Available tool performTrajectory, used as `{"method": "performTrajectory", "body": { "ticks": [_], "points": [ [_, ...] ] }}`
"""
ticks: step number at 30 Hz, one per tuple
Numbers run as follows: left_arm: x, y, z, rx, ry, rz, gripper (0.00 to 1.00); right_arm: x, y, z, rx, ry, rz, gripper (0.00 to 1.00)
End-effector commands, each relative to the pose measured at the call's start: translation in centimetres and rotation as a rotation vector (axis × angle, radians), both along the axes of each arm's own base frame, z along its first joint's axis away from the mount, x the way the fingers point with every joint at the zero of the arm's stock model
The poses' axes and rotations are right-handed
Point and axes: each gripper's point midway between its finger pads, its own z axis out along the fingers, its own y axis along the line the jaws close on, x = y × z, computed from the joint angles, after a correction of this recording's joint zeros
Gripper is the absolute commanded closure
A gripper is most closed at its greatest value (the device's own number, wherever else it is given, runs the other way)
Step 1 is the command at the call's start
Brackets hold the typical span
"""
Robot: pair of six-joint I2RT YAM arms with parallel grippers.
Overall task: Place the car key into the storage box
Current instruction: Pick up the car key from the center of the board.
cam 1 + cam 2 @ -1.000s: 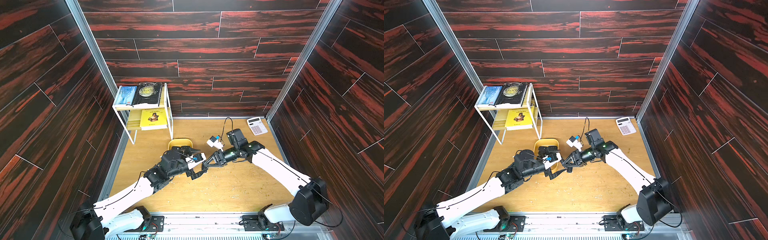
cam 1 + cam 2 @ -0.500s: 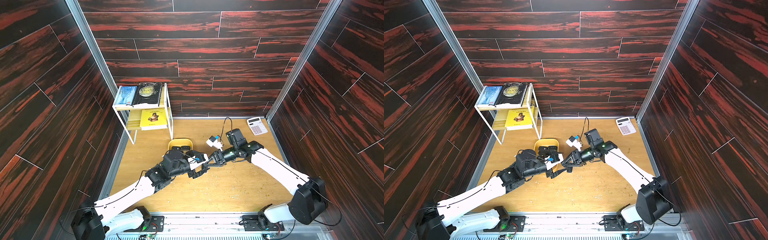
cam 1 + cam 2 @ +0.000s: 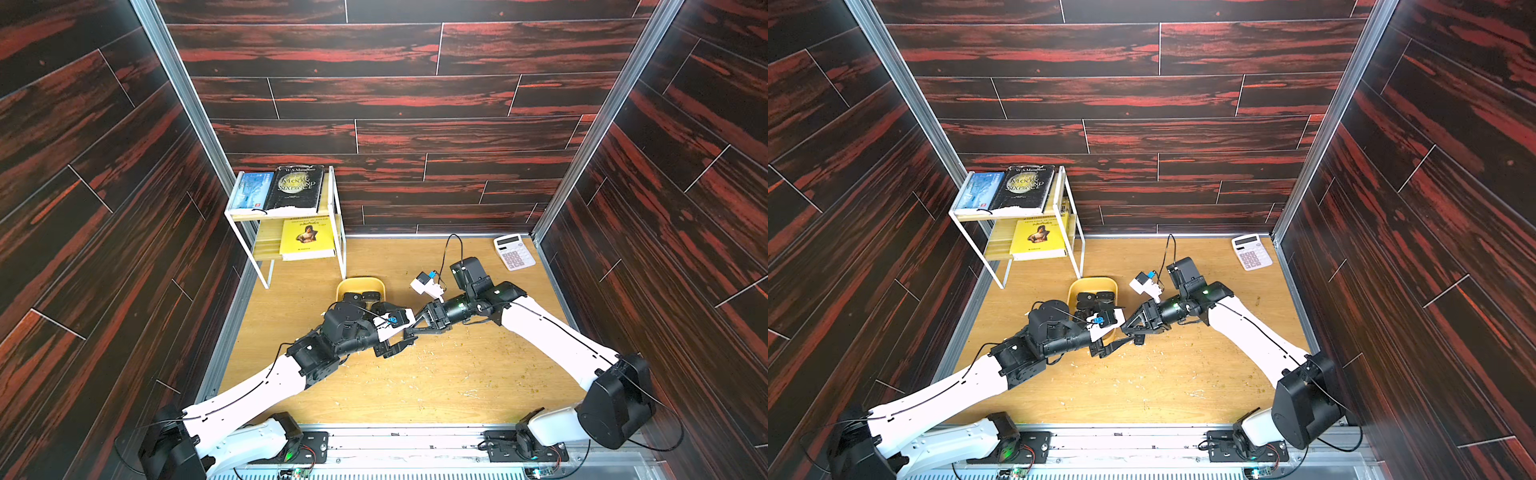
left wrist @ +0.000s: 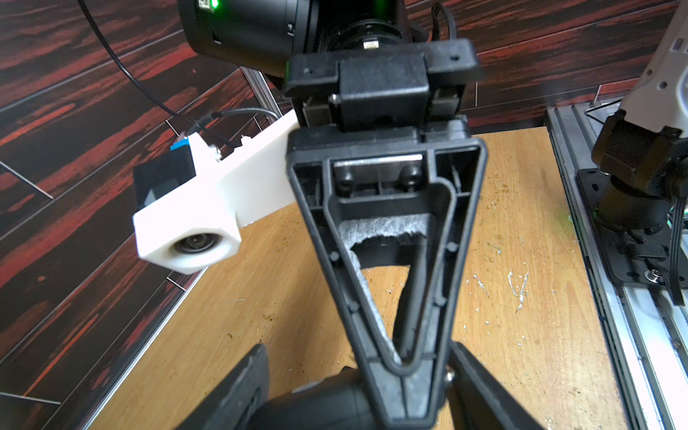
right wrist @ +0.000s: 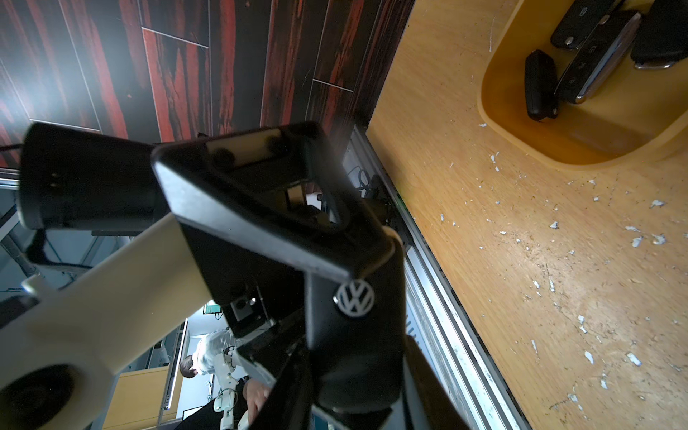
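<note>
meeting mid-frame in both top views: left claw [image 3: 400, 345] and right claw [image 3: 412, 331] tip to tip over the counter [image 3: 415, 386], just below the storage box [image 3: 359, 284]. what sits between the tips is too hidden to make out there. box lies centre frame, near the foot of the white shelf rack [image 3: 268, 243], with black fobs [image 3: 362, 296] inside. calculator [image 3: 514, 252] upper right, well apart.

right wrist view: car key [image 5: 353, 316], black with a vw badge, rises from bottom centre, pinched in the right claw, jaws narrow on it. key is off the counter and outside the storage box [image 5: 495, 108], which is upper right of frame. one left finger [image 5: 260, 208] lies against the key's far end.

left wrist view: left claw's fingers [image 4: 244, 387] stand wide at the bottom edge, either side of the right claw's triangular finger. can't tell whether they actually clamp the key or just bracket it.
</note>
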Motion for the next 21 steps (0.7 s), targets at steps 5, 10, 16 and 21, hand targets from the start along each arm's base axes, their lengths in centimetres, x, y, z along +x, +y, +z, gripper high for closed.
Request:
{"method": "performTrajectory", "body": {
  "ticks": [5, 10, 16, 21],
  "points": [
    [-0.5, 1.1, -0.3, 0.010, 0.003, 0.020, 0.25, 0.5, -0.1, -0.3, -0.018, 0.006, -0.008, 0.69],
    [-0.8, 1.3, -0.9, 0.022, 0.022, 0.017, 0.26, 0.6, 0.0, -0.1, -0.017, 0.004, -0.009, 0.69],
    [-0.9, 1.3, -0.7, 0.017, 0.023, 0.016, 0.45, 0.6, 0.0, -0.2, -0.016, 0.002, -0.006, 0.54],
    [-0.8, 1.3, -0.6, 0.004, 0.026, 0.026, 0.45, 0.8, 0.1, -0.3, -0.015, 0.002, -0.006, 0.37]
  ]
}}
